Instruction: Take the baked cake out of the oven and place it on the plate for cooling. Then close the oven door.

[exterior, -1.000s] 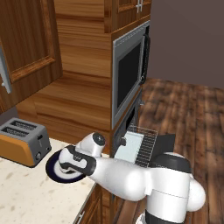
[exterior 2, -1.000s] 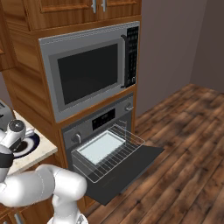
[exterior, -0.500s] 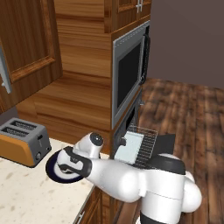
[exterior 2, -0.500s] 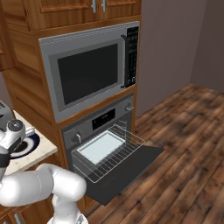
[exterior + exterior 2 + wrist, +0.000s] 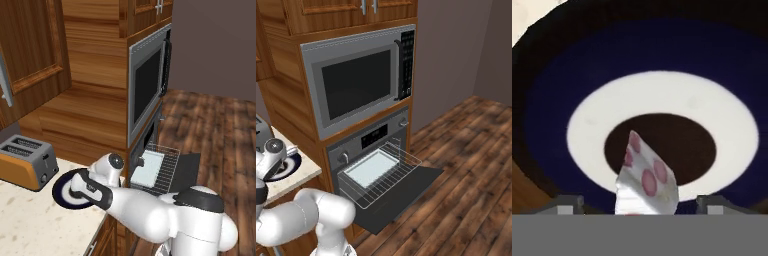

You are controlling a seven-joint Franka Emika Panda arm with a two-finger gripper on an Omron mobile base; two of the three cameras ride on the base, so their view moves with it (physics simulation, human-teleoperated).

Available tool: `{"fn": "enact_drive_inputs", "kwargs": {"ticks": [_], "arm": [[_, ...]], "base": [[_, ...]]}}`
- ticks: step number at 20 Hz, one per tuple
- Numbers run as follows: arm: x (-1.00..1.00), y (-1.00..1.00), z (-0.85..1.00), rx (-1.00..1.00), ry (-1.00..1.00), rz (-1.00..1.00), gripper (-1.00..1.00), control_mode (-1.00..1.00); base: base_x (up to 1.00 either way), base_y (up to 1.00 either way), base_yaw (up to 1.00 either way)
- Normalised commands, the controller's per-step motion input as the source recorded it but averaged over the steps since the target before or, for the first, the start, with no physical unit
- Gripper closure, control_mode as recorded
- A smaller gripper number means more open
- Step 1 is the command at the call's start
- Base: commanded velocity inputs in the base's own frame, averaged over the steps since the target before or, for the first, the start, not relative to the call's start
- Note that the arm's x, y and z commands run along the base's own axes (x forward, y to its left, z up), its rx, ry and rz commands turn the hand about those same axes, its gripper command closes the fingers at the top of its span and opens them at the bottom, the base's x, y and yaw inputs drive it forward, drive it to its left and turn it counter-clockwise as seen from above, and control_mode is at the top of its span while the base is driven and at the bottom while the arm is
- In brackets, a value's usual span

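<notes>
A tall wooden cabinet wall [image 5: 90,115] fills the left side of the kitchen, with the silver-framed microwave [image 5: 358,82] built in above the oven [image 5: 368,145]. The wood floor [image 5: 471,165] beyond the oven lies open to the right and ahead.

The oven door [image 5: 406,192] hangs fully down, flat and jutting out over the floor. A wire rack [image 5: 381,175] is pulled out above the door, carrying a pale tray [image 5: 372,167]. Door and rack together take up the room right in front of the oven.

The pale speckled surface [image 5: 35,220] ends at a corner just beside the oven column. A toaster [image 5: 25,162] stands on it toward the back left, near the plate [image 5: 62,192] but apart from it. The plate lies flat close to the surface's right edge, with bare room in front of it.

The arm reaches over the plate from the right, and its hand covers much of the plate in the left base view. In the hand view the fingers [image 5: 564,204] stand wide apart, their tips on either side of the cake [image 5: 644,182] and touching nothing. The cake, white with red spots, sits on the plate's dark brown centre, freed.
</notes>
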Motion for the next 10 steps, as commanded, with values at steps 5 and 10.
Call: {"fn": "enact_drive_inputs", "kwargs": {"ticks": [5, 10], "arm": [[-0.35, -0.02, 0.98, 0.00, 0.01, -0.14, -1.00, -1.00], [-0.22, -0.22, 1.00, -0.07, 0.20, -0.26, -1.00, -1.00]], "base": [[0.00, 0.00, 0.00], [0.00, 0.00, 0.00]]}}
